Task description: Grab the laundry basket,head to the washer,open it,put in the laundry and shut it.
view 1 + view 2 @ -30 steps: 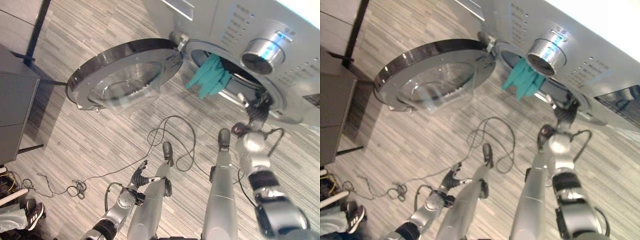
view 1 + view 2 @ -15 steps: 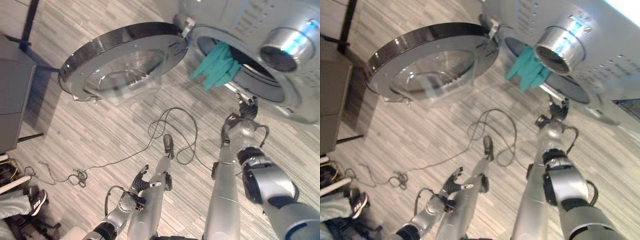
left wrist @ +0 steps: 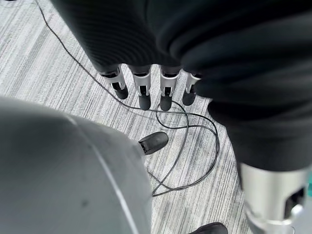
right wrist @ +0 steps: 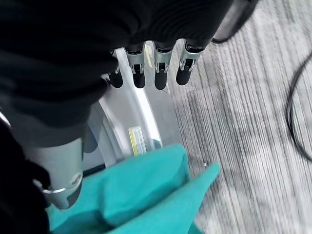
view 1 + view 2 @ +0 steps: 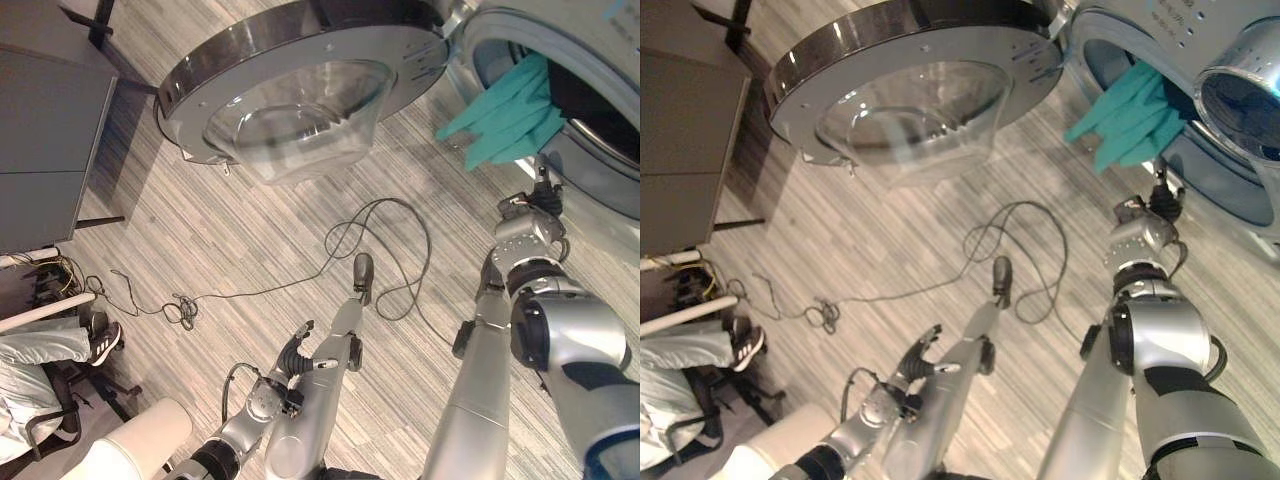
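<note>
The washer stands at the upper right with its round glass door swung wide open to the left. A teal cloth hangs out over the lower rim of the drum opening. My right hand is raised just below that cloth, beside the rim. In the right wrist view its fingers are straight and hold nothing, with the rim and the teal cloth close past them. My left hand hangs low over the floor, fingers straight and empty.
A dark cabinet stands at the left. A person's leg and shoe show at the lower left by a chair. A white rounded object sits at the bottom left. The open door overhangs the striped floor.
The whole view has shifted, so the camera has moved. My right hand stays by the drum's lower rim and is now lower than before. The left hand stays low.
</note>
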